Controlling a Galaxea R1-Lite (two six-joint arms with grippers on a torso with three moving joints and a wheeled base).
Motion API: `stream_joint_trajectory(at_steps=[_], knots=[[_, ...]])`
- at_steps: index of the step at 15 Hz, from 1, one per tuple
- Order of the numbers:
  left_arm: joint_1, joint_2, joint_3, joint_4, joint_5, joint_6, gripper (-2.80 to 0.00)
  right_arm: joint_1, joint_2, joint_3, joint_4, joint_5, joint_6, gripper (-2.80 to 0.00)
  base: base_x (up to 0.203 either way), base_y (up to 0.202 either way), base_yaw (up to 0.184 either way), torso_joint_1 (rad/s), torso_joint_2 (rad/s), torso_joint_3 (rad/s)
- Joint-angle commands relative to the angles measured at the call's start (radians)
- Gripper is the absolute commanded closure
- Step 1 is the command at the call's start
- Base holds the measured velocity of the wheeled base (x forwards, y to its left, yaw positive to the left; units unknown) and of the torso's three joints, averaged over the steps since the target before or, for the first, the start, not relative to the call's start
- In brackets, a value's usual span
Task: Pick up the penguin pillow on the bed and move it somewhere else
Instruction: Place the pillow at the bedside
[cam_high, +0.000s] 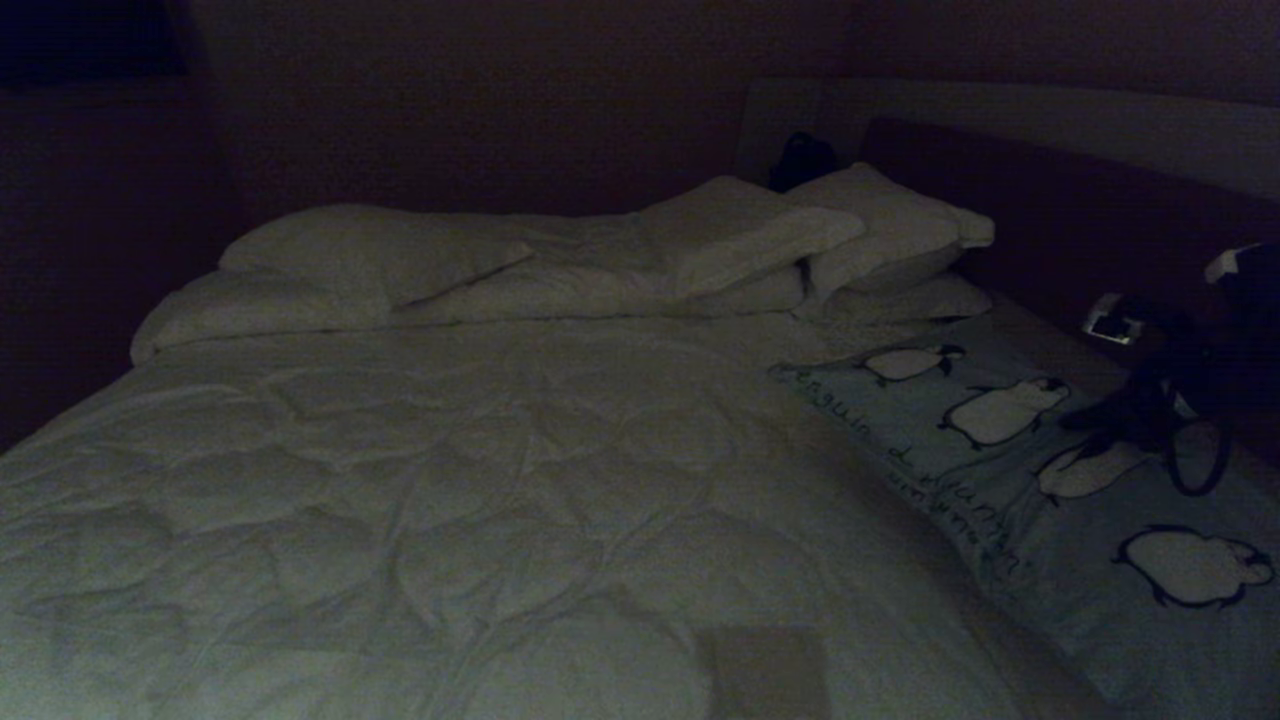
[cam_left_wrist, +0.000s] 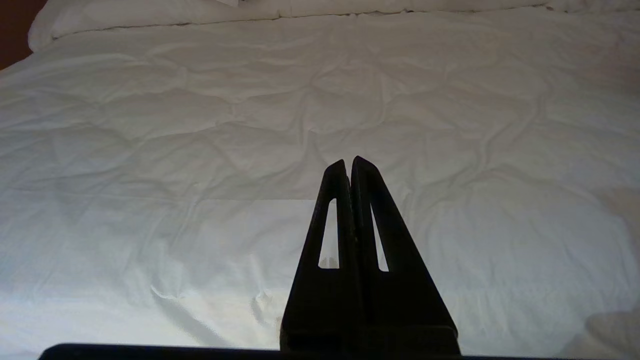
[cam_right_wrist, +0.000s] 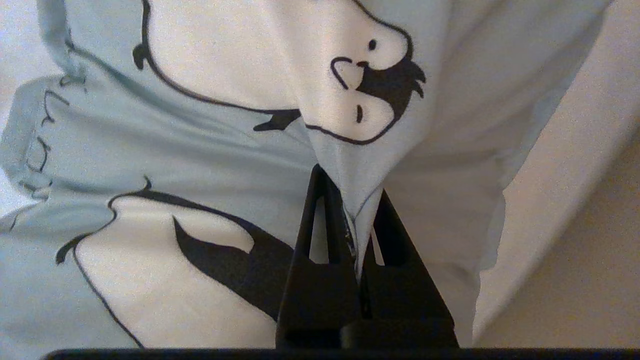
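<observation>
The bed (cam_high: 450, 480) fills a dim room, its near edge cut off. The penguin pillow (cam_high: 1080, 470), grey-blue with black-and-white penguins, lies at the bed's right side, partly cropped. The right gripper (cam_right_wrist: 356, 200), at the pillow's right side, pinches a fold. The left gripper (cam_left_wrist: 348, 165) is clenched, empty.

**A:** where's everything sitting relative to the bed (cam_high: 420, 480)?

**B:** penguin pillow (cam_high: 1010, 470) lies on the bed's right side, along the right edge. The stacked pillows (cam_high: 890, 250) are behind it at the head end, and more pillows (cam_high: 330, 270) sit across the head to the left.

**A:** and the arms?

**B:** right gripper (cam_right_wrist: 357, 210) is at the penguin pillow's right edge, a fold of its fabric between the fingers. Left gripper (cam_left_wrist: 348, 165) hangs over the bed's near part, touching nothing.
</observation>
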Motion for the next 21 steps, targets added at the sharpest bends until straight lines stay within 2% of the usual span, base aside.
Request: stream_joint_trajectory(at_steps=[1,4,5,6,9,13,16,21], knots=[[0.000,0.000,0.000,-0.001,0.000,0.000,0.00,-0.025,0.005,-0.056,0.048,0.003,0.044,0.00,0.000,0.000,0.000,0.000,0.00,0.000],[0.000,0.000,0.000,-0.002,0.000,0.000,0.00,-0.071,0.056,-0.185,0.093,-0.001,0.115,0.00,0.000,0.000,0.000,0.000,0.00,0.000],[0.000,0.000,0.000,-0.002,0.000,0.000,0.00,-0.080,0.081,-0.233,0.100,-0.005,0.166,0.00,0.000,0.000,0.000,0.000,0.00,0.000],[0.000,0.000,0.000,-0.001,0.000,0.000,0.00,-0.091,0.112,-0.271,0.092,-0.011,0.253,0.00,0.000,0.000,0.000,0.000,0.00,0.000],[0.000,0.000,0.000,-0.001,0.000,0.000,0.00,-0.100,0.142,-0.277,0.055,-0.034,0.326,0.00,0.000,0.000,0.000,0.000,0.00,0.000],[0.000,0.000,0.000,-0.001,0.000,0.000,0.00,-0.099,0.193,-0.276,-0.049,-0.116,0.438,0.00,0.000,0.000,0.000,0.000,0.00,0.000],[0.000,0.000,0.000,-0.001,0.000,0.000,0.00,-0.100,0.224,-0.276,-0.095,-0.150,0.445,0.00,0.000,0.000,0.000,0.000,0.00,0.000],[0.000,0.000,0.000,-0.002,0.000,0.000,0.00,-0.100,0.255,-0.276,-0.142,-0.149,0.435,0.00,0.000,0.000,0.000,0.000,0.00,0.000]])
